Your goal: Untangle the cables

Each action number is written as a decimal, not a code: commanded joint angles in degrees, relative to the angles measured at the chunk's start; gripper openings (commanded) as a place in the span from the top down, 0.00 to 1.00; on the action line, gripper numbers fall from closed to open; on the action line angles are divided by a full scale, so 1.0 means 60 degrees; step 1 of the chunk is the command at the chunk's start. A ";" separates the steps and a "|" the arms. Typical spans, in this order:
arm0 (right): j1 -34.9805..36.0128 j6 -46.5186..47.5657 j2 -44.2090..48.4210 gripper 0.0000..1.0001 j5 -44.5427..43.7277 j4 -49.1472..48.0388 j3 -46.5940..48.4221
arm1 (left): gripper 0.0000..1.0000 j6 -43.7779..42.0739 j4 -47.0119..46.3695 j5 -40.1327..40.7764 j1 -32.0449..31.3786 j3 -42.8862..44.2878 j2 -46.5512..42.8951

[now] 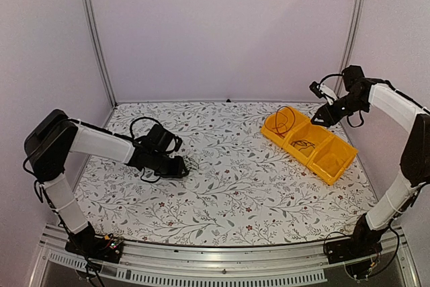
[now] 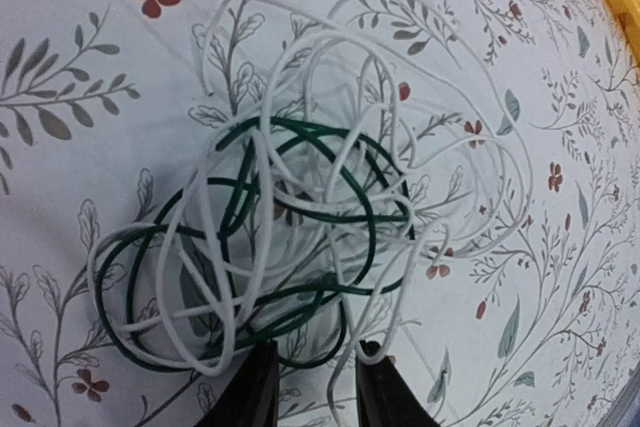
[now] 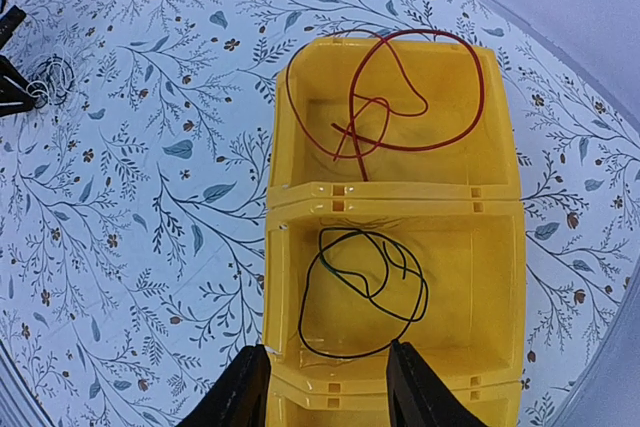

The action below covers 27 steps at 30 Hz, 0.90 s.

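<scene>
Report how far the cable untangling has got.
Done: a red cable and a dark cable lie in separate compartments of the yellow bin. In hand: the left gripper is open at the white-and-green clump. Left: separating those two.

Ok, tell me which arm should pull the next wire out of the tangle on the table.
Left. The left end effector sits at the edge of the tangled white and green cables. The right end effector hangs over the yellow bin, across the table from them.

White-sleeved left arm (image 1: 101, 144) and right arm (image 1: 393, 105) have black joints, looping black leads (image 1: 144, 118) and dark tapered pincer fingers (image 2: 245, 397).
</scene>
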<state>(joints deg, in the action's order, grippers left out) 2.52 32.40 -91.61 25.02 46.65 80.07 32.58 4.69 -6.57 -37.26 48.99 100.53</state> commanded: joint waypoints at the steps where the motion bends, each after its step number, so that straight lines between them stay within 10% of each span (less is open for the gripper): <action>1: 0.0004 -0.0094 -0.0249 0.56 0.0261 -0.0106 0.0171 | 0.77 -0.0266 -0.0088 -0.0137 -0.0168 0.0054 0.0098; 11: 0.0012 -0.0155 -0.0512 0.56 0.0371 -0.0093 0.0394 | 0.61 0.0324 0.0676 0.1479 -0.0847 -0.0240 -0.1075; 27: 0.0060 -0.0178 -0.0387 0.56 0.0554 0.0007 0.0215 | 0.91 0.0034 0.0445 0.0560 -0.0886 0.0359 0.0450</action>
<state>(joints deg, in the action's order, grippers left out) 2.59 31.88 -94.26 27.18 46.68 81.12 33.78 7.42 -1.67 -42.17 49.65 100.49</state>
